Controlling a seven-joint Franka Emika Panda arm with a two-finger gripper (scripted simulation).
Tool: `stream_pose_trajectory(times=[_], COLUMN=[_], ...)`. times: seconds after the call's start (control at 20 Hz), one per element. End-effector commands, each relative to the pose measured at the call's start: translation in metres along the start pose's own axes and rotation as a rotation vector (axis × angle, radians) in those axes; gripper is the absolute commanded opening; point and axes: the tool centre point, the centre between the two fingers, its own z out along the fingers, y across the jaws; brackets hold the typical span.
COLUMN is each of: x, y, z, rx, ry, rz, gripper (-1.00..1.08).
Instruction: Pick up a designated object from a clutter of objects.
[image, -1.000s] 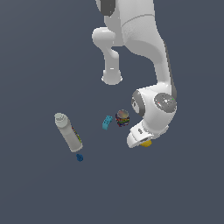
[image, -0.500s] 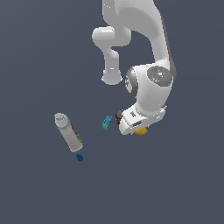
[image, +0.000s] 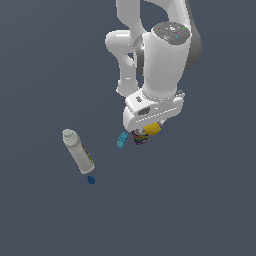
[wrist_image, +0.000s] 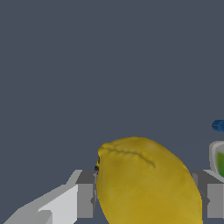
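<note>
obstacles: teal block (image: 122, 140), striped can (image: 140, 138) just beside jaws | white bottle (image: 78, 150) well apart

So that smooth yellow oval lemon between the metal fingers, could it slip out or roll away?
The smooth yellow oval lemon looks rounded and matte, so the flat fingers probably touch it on small patches only; it could twist or slip. Its rind shows no denting, so it seems stiff. If dropped, its oval shape would likely roll unevenly.

The gripper (wrist_image: 146, 197) clamps the yellow lemon (wrist_image: 146, 183) between its grey fingers (wrist_image: 85, 199).
</note>
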Motion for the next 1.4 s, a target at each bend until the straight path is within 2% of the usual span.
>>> stream_pose_trajectory(times=[0.0,0.7,1.0,1.35], x=[-0.012,-0.068,-0.079,-0.083], y=[0.008,0.05,0.061,0.066], z=[-0.028,-0.16,-0.19,-0.202], rx=[0.001,0.002,0.0,0.0], ry=[0.001,0.002,0.001,0.001], rz=[0.0,0.0,0.001,0.001], gripper=[-1.0,-1.0,-1.0,-1.0])
